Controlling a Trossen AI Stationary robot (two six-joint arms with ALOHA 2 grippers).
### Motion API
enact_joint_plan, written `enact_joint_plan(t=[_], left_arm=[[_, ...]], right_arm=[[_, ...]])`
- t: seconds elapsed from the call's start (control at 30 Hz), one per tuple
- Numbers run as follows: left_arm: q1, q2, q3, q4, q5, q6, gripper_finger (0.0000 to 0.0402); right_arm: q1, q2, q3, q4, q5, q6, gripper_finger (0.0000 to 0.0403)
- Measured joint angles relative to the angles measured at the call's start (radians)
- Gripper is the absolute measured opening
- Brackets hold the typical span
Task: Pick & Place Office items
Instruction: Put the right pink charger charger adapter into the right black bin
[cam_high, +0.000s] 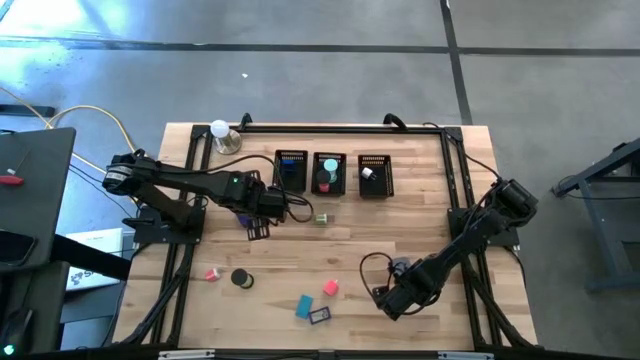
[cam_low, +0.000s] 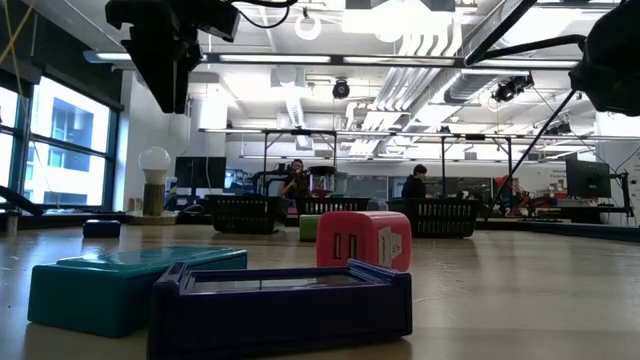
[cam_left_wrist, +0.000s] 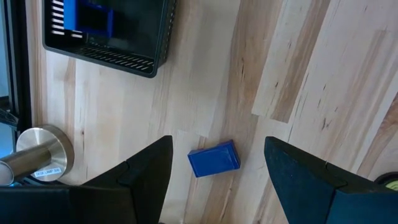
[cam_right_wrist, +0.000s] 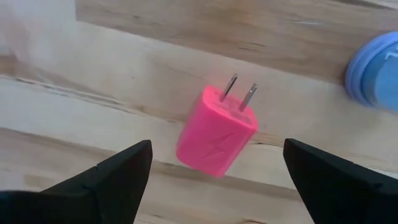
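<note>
Blue block (cam_left_wrist: 214, 159) flat on the desk (cam_left_wrist: 311, 74), directly below the left hand (cam_left_wrist: 214, 177), framed between its spread fingers, untouched. Pink plug (cam_right_wrist: 217, 130), prongs up, lying beneath the right hand (cam_right_wrist: 214, 180), also wide open and empty. Black bin (cam_left_wrist: 109, 31) just beyond the left hand.

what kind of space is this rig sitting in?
Probably an open-plan robotics lab or workshop. The low view shows exposed ceiling ducts with strip lights, people at workstations behind, and the high view shows a wooden table on a bare concrete floor.
</note>
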Motion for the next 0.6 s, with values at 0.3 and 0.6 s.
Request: enact_joint_plan(t=[0.3, 0.6], left_arm=[[0.0, 0.0, 0.0, 0.0, 0.0, 0.0, 0.0246], [0.0, 0.0, 0.0, 0.0, -0.004, 0.001, 0.0246]], right_arm=[[-0.003, -0.001, 0.002, -0.003, -0.047, -0.082, 0.0352], [-0.003, -0.002, 0.002, 0.023, -0.07, -0.164, 0.0352]])
